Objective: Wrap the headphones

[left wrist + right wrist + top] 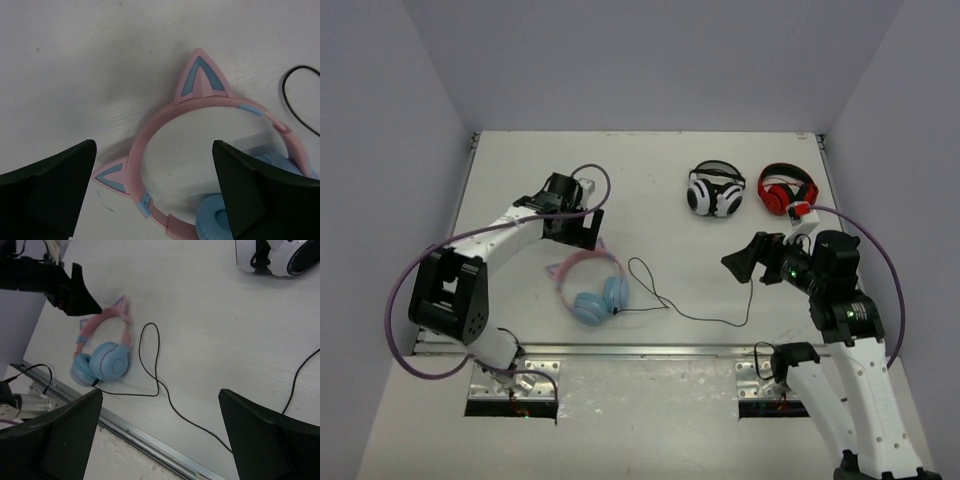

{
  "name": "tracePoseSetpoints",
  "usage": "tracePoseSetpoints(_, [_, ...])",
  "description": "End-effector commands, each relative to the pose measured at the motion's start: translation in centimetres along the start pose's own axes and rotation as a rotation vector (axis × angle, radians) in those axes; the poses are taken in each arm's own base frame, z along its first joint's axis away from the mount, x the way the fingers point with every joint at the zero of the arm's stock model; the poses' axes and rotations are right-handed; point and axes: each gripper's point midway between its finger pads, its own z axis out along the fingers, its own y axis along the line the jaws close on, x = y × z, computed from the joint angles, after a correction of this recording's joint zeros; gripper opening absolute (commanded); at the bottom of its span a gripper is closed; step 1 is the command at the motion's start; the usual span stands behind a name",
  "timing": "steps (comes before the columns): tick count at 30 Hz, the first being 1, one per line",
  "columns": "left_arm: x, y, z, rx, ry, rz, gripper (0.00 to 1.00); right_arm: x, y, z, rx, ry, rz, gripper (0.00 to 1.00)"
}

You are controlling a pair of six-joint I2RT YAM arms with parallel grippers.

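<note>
Low and left of centre in the top view, the headphones (pixel 590 288) lay flat on the pale table (pixel 650 170). Their smooth light blue cups faced the bottom edge and the pink cat-eared band arched upward. Their thin black cable (pixel 710 320) trailed right in loose curves and ended under the right gripper (pixel 738 262), which gaped empty. The left gripper (pixel 582 235), spread wide and holding nothing, hung just above the band's crown, likely the nearer arm. Farther up sat white-and-black headphones (pixel 715 190) and red-and-black headphones (pixel 788 190).
</note>
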Motion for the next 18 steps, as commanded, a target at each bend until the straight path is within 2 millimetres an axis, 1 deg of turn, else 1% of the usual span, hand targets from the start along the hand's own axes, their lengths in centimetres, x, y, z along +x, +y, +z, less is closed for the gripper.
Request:
tracePoseSetpoints(1, [0.4,-0.9,0.1,0.064,0.047,0.095,1.0,-1.0,1.5,-0.1,-0.084,-0.045,-0.056,0.99])
tracePoseSetpoints(3, [0.3,-1.4,0.5,0.094,0.041,0.108,0.99,-0.8,2.4,-0.2,-0.144,-0.065,-0.061,0.99])
tracePoseSetpoints(4, [0.5,-1.5,1.1,0.106,0.058,0.116,0.97,-0.8,2.7,-0.3,-0.163,-0.072,-0.062,0.99])
tracePoseSetpoints(6, [0.6,-1.4,1.7,0.098,0.07,0.119,0.95,-0.8,3.2,-0.5,-0.192,-0.082,-0.064,0.99])
tracePoseSetpoints(7, [1.0,-1.2,2.2,0.091,0.088,0.118,0.9,-0.8,3.3,-0.5,-0.191,-0.081,-0.066,0.99])
tracePoseSetpoints(8, [1.9,-0.9,3.0,0.082,0.121,0.117,0.89,-0.9,3.2,-0.5,-0.189,-0.08,-0.071,0.99])
tracePoseSetpoints(9, [2.2,-0.8,3.4,0.075,0.134,0.114,0.84,-1.1,3.2,-0.6,-0.178,-0.082,-0.074,0.99])
tracePoseSetpoints(10, [3.3,-0.5,4.4,0.067,0.17,0.11,0.78,-1.2,3.1,-0.6,-0.171,-0.086,-0.076,0.99])
tracePoseSetpoints(12, [4.3,0.0,5.4,0.044,0.21,0.105,0.76,-1.5,3.1,-0.7,-0.168,-0.098,-0.084,0.99])
tracePoseSetpoints(13, [5.4,0.1,6.3,0.05,0.256,0.099,0.72,-1.5,3.1,-0.6,-0.169,-0.096,-0.085,0.99])
tracePoseSetpoints(14, [5.7,0.3,6.7,0.044,0.268,0.092,0.72,-1.6,3.1,-0.5,-0.169,-0.096,-0.083,0.99])
tracePoseSetpoints(15, [5.8,0.6,7.0,0.033,0.274,0.084,0.69,-1.6,3.1,-0.5,-0.171,-0.094,-0.083,0.99])
tracePoseSetpoints(16, [6.4,0.9,7.5,0.022,0.292,0.08,0.68,-1.5,3.1,-0.4,-0.172,-0.085,-0.082,0.99])
tracePoseSetpoints(17, [6.5,1.1,7.7,0.019,0.297,0.073,0.64,-1.5,3.1,-0.4,-0.172,-0.082,-0.083,0.99])
tracePoseSetpoints(18, [6.5,1.0,7.6,0.021,0.305,0.066,0.57,-1.4,3.0,-0.4,-0.171,-0.08,-0.083,0.99])
